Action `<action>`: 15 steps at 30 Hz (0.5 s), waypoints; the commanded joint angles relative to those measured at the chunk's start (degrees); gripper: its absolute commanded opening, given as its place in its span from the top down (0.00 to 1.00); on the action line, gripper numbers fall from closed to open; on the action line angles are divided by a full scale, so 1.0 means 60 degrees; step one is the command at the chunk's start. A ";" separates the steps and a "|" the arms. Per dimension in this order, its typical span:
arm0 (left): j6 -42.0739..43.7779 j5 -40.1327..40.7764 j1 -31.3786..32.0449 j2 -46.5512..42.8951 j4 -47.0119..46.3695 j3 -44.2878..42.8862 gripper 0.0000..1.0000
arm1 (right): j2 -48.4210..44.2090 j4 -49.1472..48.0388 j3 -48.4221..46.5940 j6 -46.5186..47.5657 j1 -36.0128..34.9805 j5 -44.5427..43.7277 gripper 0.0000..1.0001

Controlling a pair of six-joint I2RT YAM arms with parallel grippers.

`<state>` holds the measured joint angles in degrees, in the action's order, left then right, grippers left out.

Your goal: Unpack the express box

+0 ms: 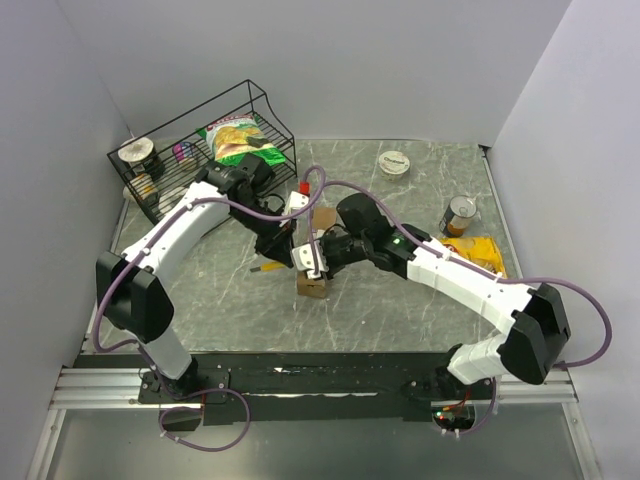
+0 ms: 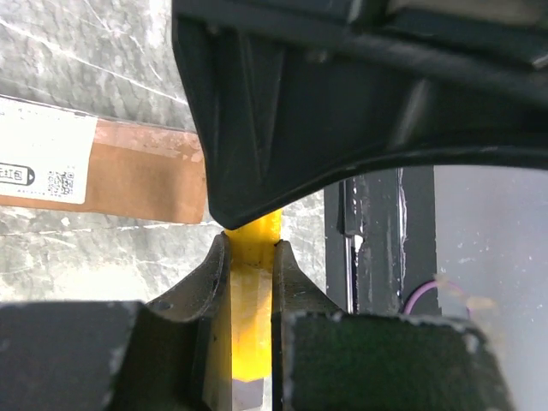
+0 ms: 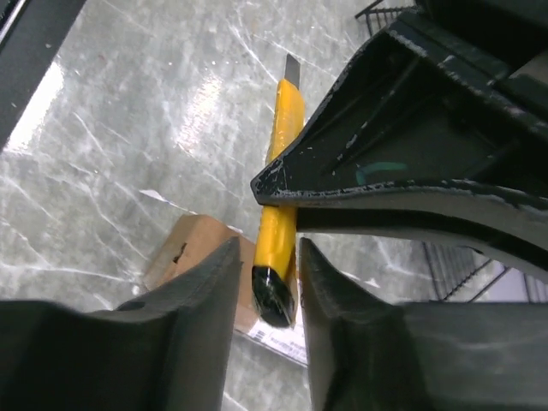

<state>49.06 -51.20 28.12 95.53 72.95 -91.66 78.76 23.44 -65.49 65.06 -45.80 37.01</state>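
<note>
Brown express box [image 2: 128,175], white label [image 2: 43,163], left hand [image 2: 251,248] gripping knife [image 3: 287,120], right hand [image 3: 267,257] narrow.

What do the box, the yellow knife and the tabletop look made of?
Express box: matte brown cardboard, white paper label. Utility knife: glossy yellow plastic body, black end, grey metal-looking blade tip. Table: grey veined, shiny with glare; stone or printed laminate, can't tell.
</note>
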 commanded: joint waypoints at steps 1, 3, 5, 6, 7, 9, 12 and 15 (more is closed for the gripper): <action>0.0539 -0.0593 0.0060 0.0163 0.0366 -0.0559 0.99 | 0.0218 -0.0215 -0.0408 0.0159 -0.0086 -0.0119 0.71; 0.0554 -0.0636 0.0060 0.0163 0.0323 -0.0530 0.99 | 0.0189 -0.0303 -0.0364 0.0085 -0.0086 -0.0222 0.87; 0.0030 -0.0403 0.0045 -0.0011 -0.0289 -0.0312 0.83 | 0.0159 -0.0158 -0.0407 -0.0134 -0.0086 -0.0397 1.00; -0.0365 -0.0214 0.0030 -0.0158 -0.0699 -0.0136 0.75 | 0.0116 -0.0041 -0.0437 -0.0193 -0.0057 -0.0499 1.00; -0.1094 -0.0038 0.0016 -0.0377 -0.1805 0.0084 0.68 | 0.0014 0.0207 -0.0495 -0.0396 0.0001 -0.0660 1.00; -0.1990 0.0607 -0.0116 -0.1415 -0.3200 0.1107 0.37 | -0.0205 0.1228 -0.0787 -0.0733 0.0396 -0.0618 1.00; -0.3178 0.1383 -0.0189 -0.3114 -0.5663 0.2850 0.33 | -0.0528 0.2445 -0.1037 -0.2035 0.1172 -0.0179 1.00; -0.4118 0.1824 -0.0175 -0.4595 -0.7599 0.4404 0.28 | -0.0603 0.3660 -0.1548 -0.3896 0.1977 0.0362 1.00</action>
<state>34.11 -44.14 26.96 79.24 47.88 -72.79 78.39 33.98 -68.99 55.18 -39.35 34.96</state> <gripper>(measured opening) 0.696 0.140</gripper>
